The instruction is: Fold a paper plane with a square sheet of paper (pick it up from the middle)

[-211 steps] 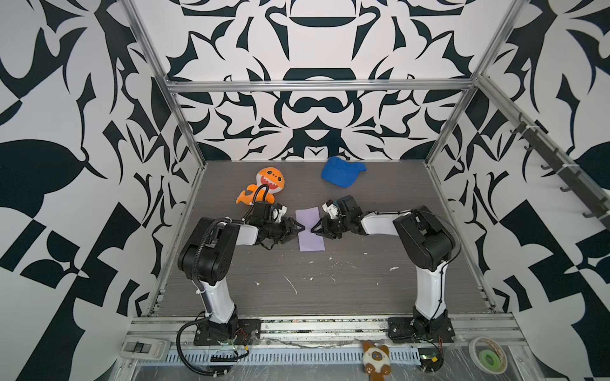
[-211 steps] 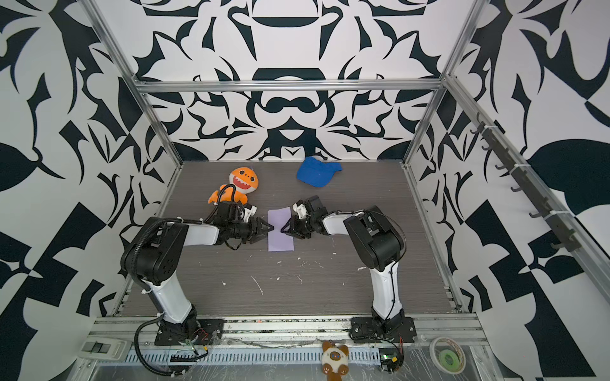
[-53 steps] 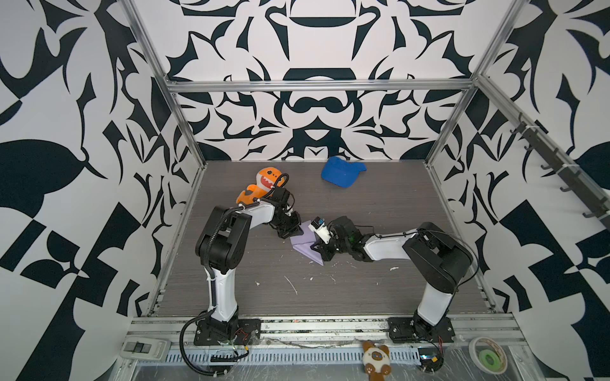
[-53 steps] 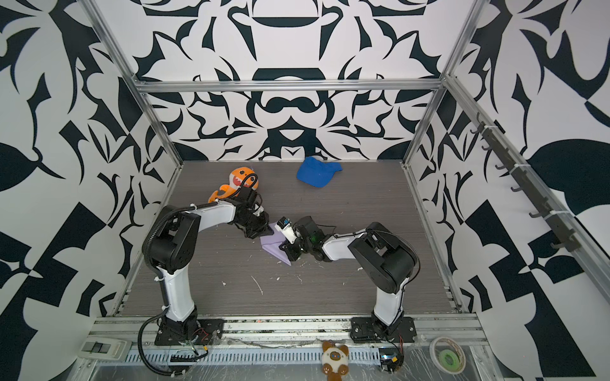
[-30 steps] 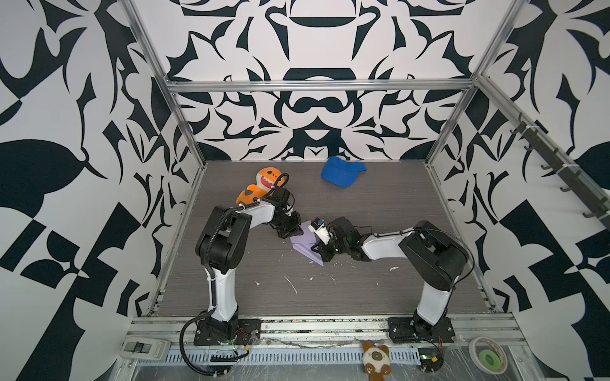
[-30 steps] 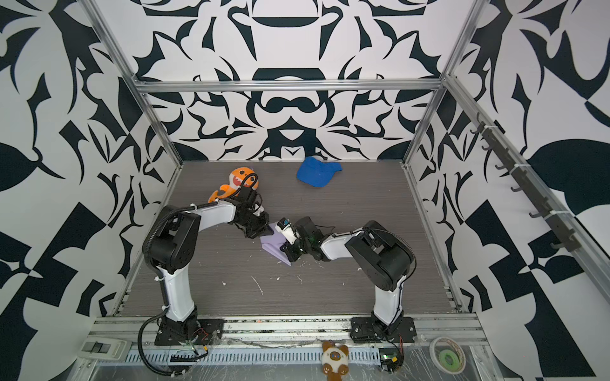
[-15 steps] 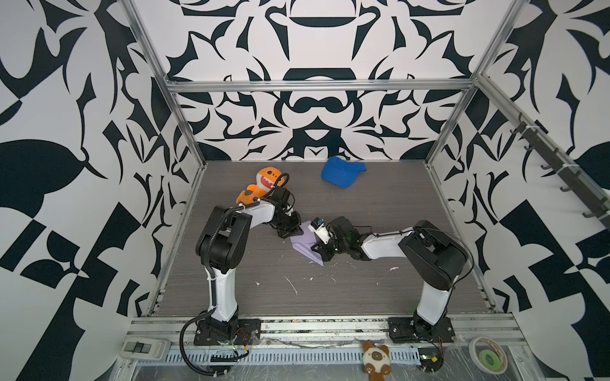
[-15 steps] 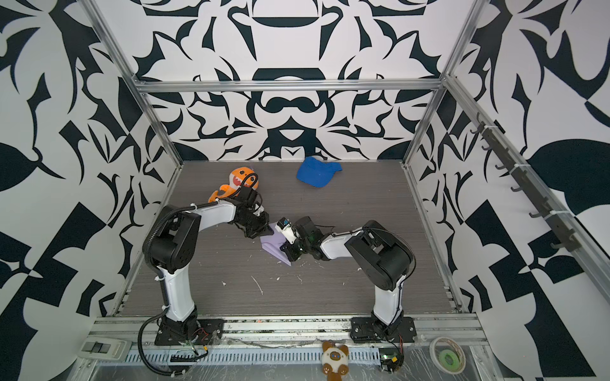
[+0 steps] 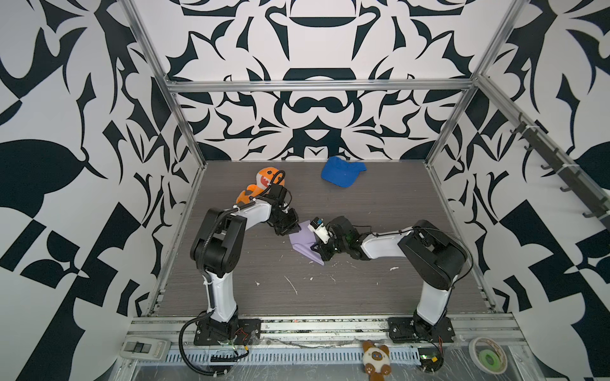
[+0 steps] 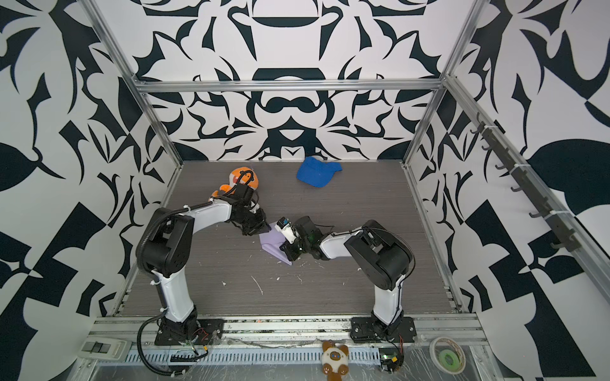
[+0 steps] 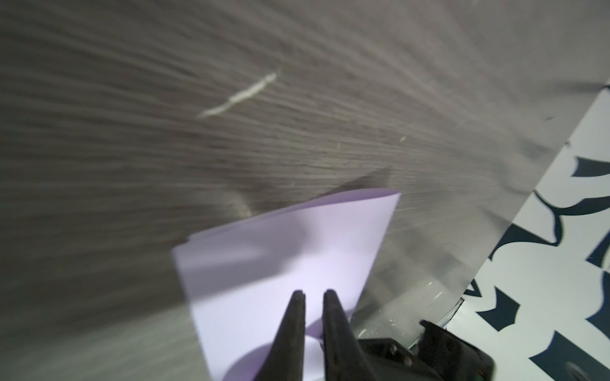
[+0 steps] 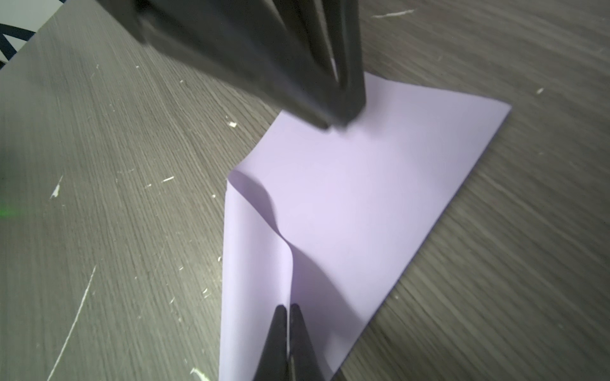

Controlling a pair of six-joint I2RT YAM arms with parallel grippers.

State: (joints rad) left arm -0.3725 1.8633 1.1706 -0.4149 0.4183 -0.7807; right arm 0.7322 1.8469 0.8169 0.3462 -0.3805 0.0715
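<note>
Thin pale-lavender square paper sheet (image 12: 363, 198) is pinched by the right gripper (image 12: 286, 308); left gripper (image 11: 313, 293) just ahead, shut before, is now cracked slightly apart.

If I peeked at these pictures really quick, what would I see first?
Probably the swirly black-and-white walls all around. Then, in the middle of the grey table, the half-folded lavender paper: the right end effector pinches up a fold of it and the left end effector points down at its other end. An orange plush shark and a blue cap sit at the back.
</note>
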